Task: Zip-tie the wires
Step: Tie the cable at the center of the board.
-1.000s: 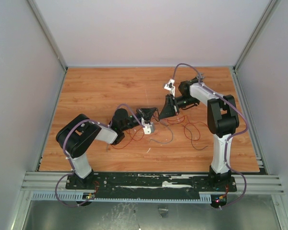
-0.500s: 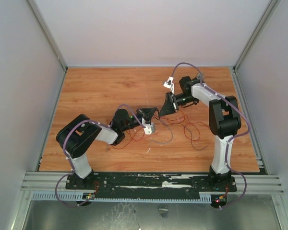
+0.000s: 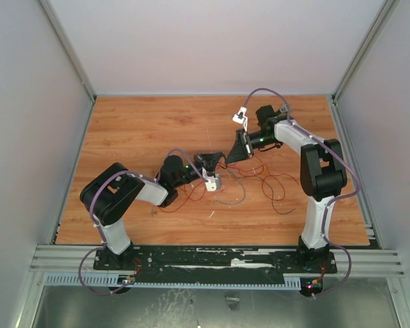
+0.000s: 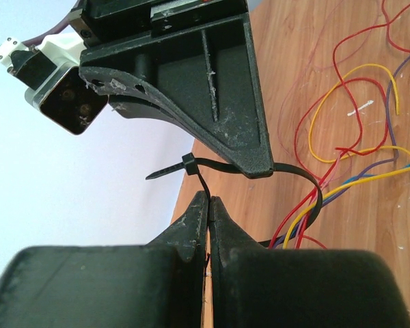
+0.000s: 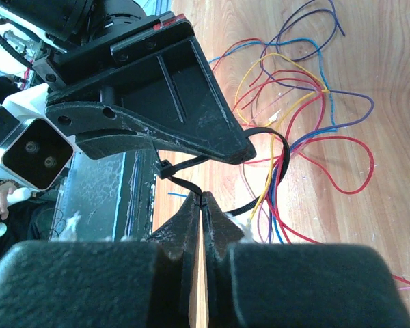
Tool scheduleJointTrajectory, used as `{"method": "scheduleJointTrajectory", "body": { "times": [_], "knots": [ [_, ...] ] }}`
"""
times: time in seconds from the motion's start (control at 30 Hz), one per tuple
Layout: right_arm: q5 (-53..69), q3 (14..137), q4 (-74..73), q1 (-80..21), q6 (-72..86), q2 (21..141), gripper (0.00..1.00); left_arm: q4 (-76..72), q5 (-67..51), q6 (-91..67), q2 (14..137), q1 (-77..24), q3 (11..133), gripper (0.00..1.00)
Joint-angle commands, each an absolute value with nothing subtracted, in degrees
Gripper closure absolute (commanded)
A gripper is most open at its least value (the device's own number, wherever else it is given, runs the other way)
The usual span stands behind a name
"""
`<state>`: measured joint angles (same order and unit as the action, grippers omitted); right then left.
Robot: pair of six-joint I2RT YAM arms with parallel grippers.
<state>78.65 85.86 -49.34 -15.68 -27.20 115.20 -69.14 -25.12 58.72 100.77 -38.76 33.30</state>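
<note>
The zip tie (image 4: 191, 167) is a thin black strip whose loop (image 4: 317, 199) runs round a few of the wires (image 4: 342, 147), thin red, yellow, blue and purple strands spread on the wooden table. Its short pointed end sticks out left of the head. My left gripper (image 4: 209, 199) is shut on the strip just below the head. In the right wrist view my right gripper (image 5: 201, 198) is shut on the zip tie (image 5: 167, 169) as well, with its loop (image 5: 284, 154) round the wires (image 5: 307, 102). From above, the left gripper (image 3: 219, 162) and right gripper (image 3: 229, 158) meet tip to tip beside the wires (image 3: 270, 183).
The wooden table (image 3: 137, 130) is boxed in by pale walls at the left, back and right. A metal rail (image 3: 212, 258) along the near edge carries both arm bases. A small pale scrap (image 3: 211, 214) lies on the wood near the left arm.
The right arm has drawn slightly toward the back of the table, its gripper lifting away a little with the zip tie. The left arm has held still.
</note>
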Motion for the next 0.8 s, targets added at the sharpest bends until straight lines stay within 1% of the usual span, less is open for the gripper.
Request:
{"method": "scheduleJointTrajectory", "body": {
  "times": [0.0,0.3,0.77],
  "knots": [
    [79.14,85.16,-49.44,-15.47,-29.7,112.41,1.0,-71.65,-25.65,59.3,101.91,-39.73,32.87,1.0],
    [80.93,84.2,-53.81,-15.65,-34.3,110.94,1.0,-71.89,-25.04,59.92,102.65,-39.73,32.7,1.0],
    [79.67,82.5,-45.84,-15.61,-26.11,109.05,1.0,-71.98,-25.02,61.43,102.12,-40.4,32.1,1.0]
  ]
}}
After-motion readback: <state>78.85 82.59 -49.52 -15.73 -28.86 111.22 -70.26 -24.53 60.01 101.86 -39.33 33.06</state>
